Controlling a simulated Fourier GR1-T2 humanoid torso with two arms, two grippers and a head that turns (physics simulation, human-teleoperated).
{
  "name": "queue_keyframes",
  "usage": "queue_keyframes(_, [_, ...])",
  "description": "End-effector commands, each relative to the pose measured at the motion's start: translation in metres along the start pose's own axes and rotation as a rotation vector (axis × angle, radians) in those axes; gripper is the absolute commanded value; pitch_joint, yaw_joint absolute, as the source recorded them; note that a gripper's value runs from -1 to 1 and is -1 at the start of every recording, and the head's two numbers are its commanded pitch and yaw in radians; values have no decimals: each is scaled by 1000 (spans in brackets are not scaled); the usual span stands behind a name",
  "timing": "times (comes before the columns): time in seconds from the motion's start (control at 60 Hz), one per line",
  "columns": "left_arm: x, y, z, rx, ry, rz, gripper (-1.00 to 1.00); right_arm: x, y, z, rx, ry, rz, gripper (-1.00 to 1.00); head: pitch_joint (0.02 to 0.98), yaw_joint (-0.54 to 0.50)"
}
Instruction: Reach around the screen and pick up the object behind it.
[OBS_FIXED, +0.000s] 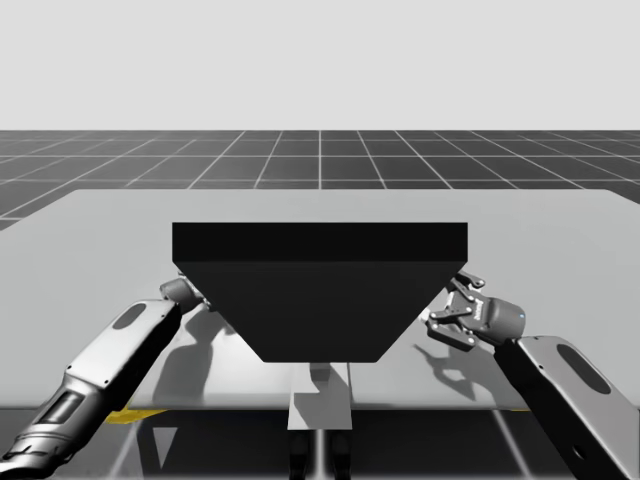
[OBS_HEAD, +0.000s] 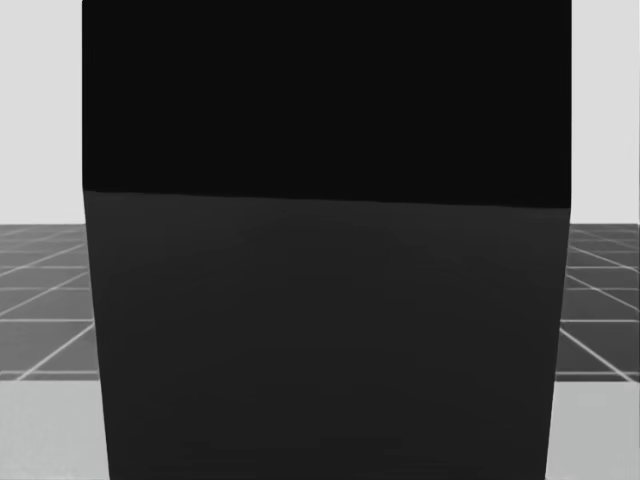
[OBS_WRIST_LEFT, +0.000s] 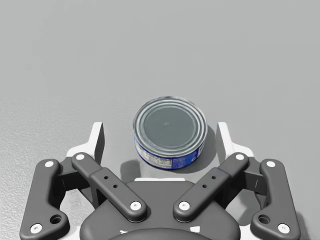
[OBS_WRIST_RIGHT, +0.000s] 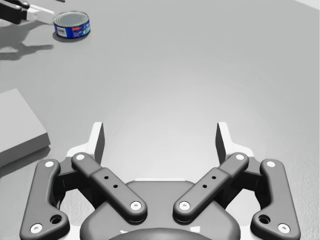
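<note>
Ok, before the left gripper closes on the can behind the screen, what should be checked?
1. Can sits between the left gripper's fingers: not yet.
2. Both fingers open, apart from the can: ok.
3. Can upright on the table: ok.
4. Fingers low enough on the can's wall: cannot tell.
5. Right gripper open, empty, far from the can: ok.
6. Left arm free of the screen: cannot tell.

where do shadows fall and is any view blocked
High view: soft arm shadows lie on the table. Left wrist view: a faint shadow hugs the base of the blue can. Head view: the dark screen blocks the middle, darker on top.
</note>
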Motion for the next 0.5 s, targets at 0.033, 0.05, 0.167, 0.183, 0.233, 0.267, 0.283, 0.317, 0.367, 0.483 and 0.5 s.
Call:
queue_keyframes(0.033, [-2, 4, -19, -12, 21, 9, -1000, -1, 2, 0, 33, 5, 9, -1000, 187, 6])
queue_keyframes(0.05, [-2, 3, -20, -15, 22, 9, -1000, -2, 2, 0, 33, 6, 10, -1000, 187, 6])
queue_keyframes(0.167, [-1, -1, -35, -36, 36, 4, -1000, -2, 2, 0, 34, 11, 16, -1000, 191, 6])
queue_keyframes(0.183, [-1, -1, -36, -36, 37, 3, -1000, -2, 2, 0, 35, 11, 17, -1000, 191, 6])
queue_keyframes(0.233, [-1, 0, -42, -40, 44, 9, -1000, -2, 2, 0, 36, 11, 20, -1000, 192, 6])
queue_keyframes(0.267, [-2, 0, -47, -39, 48, 13, -1000, -2, 3, 1, 38, 11, 21, -1000, 194, 6])
queue_keyframes(0.283, [-2, 0, -47, -39, 48, 15, -1000, -2, 3, 1, 38, 11, 21, -1000, 195, 6])
queue_keyframes(0.317, [-2, 1, -50, -44, 50, 18, -1000, -3, 3, 1, 39, 12, 24, -1000, 195, 5])
queue_keyframes(0.367, [-4, 1, -54, -44, 56, 17, -1000, -3, 3, 1, 40, 14, 26, -1000, 198, 4])
queue_keyframes(0.483, [-9, 4, -59, -38, 72, 29, -1000, -3, 4, 0, 43, 17, 30, -1000, 203, 3])
queue_keyframes(0.5, [-11, 5, -60, -35, 78, 36, -1000, -3, 4, 0, 44, 18, 31, -1000, 204, 3])
